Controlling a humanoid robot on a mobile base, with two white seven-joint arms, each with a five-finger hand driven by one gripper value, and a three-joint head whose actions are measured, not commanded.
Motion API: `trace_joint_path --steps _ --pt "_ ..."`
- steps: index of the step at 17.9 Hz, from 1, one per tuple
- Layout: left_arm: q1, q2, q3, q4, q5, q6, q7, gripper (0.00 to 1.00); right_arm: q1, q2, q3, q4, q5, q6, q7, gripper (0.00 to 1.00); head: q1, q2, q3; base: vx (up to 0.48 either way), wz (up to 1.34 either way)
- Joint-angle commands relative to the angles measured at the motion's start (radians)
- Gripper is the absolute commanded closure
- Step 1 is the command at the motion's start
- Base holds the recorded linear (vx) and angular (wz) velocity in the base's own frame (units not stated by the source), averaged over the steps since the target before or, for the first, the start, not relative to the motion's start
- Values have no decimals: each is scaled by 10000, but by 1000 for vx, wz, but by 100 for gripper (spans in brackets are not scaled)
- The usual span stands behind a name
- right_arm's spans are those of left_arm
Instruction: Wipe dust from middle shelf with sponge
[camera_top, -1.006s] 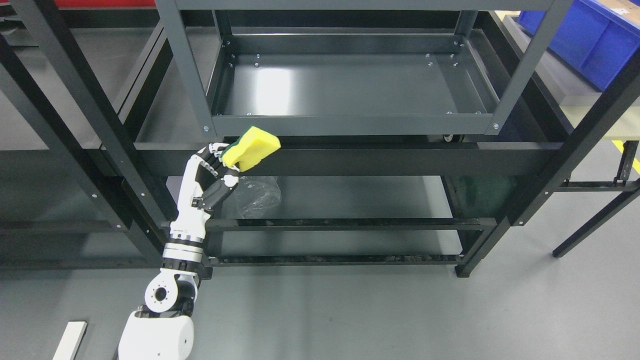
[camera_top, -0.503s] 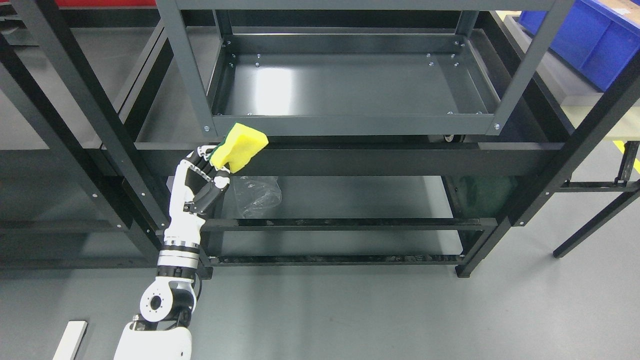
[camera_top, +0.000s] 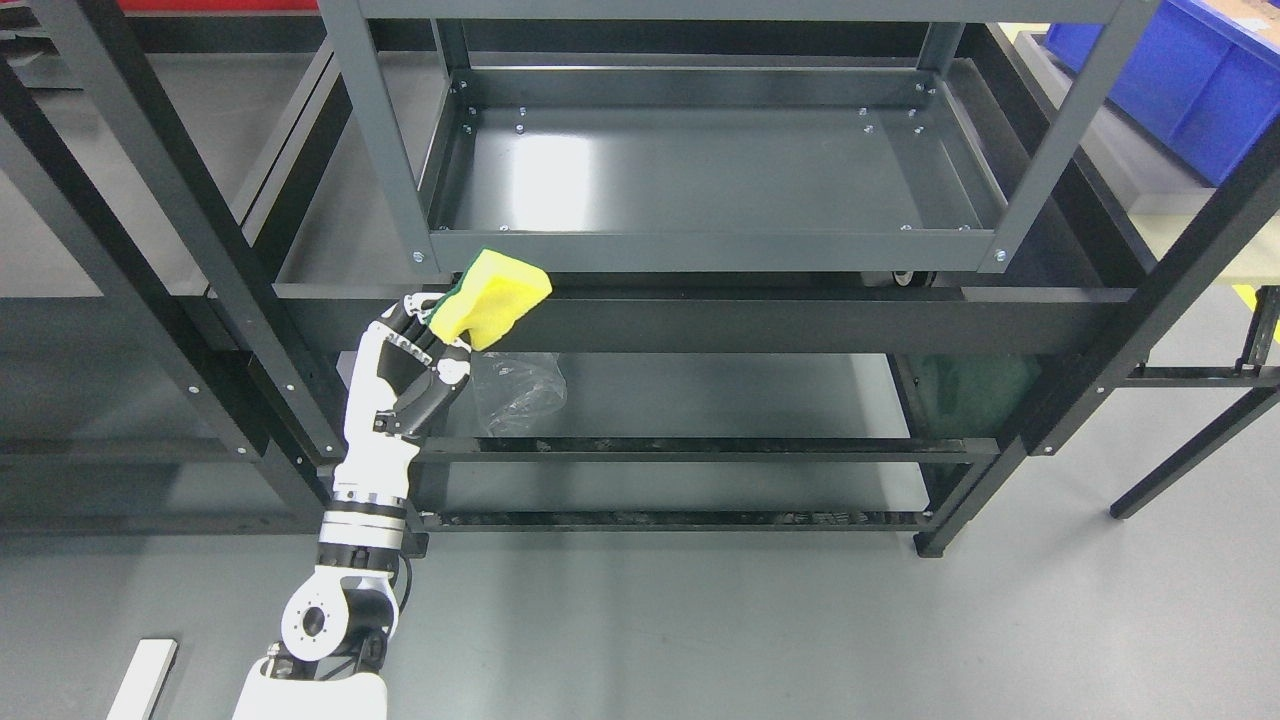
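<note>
Since the frame half a second back, left hand (camera_top: 420, 345) reads a bit right of where it was, and the sponge (camera_top: 492, 298) with it. Whole picture also slid slightly, so part of that is camera shift.

Left arm comes in from the lower left, forearm rising toward the cart. Fingers (camera_top: 425, 385) are curled around the near-left end of the sponge, gripping it. Sponge is yellow with a thin green scouring layer on the side facing the hand. It tilts up to the right, its top corner overlapping the front rim of the middle shelf (camera_top: 700, 180) near the front-left post (camera_top: 385, 140). Contact with the rim looks likely, but can't confirm from this angle.

Middle shelf is a grey metal tray with a raised lip and a bright light glare on its left half. Sponge sits at the near-left corner, outside the tray, not on its flat surface.

Black crossbar (camera_top: 800, 320) runs left to right just below the sponge. Beneath that, on the lower shelf (camera_top: 750, 395), a crumpled clear plastic bag (camera_top: 515, 390) lies just right of the hand.

Blue bin (camera_top: 1190, 80) at far right on a side table. White strip (camera_top: 140, 680) on the floor at near left.

Right arm isn't in view.
</note>
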Motion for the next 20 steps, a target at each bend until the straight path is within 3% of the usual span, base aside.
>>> trace_joint_path --steps 1,20 --pt "90 173 -110 -571 16 7 -17 100 0 -175 -3 -174 0 3 -8 0 0 0 0 0 0" --pt "60 173 -171 -571 16 38 -2 100 0 -175 -3 -174 0 3 -8 0 0 0 0 -1 -5"
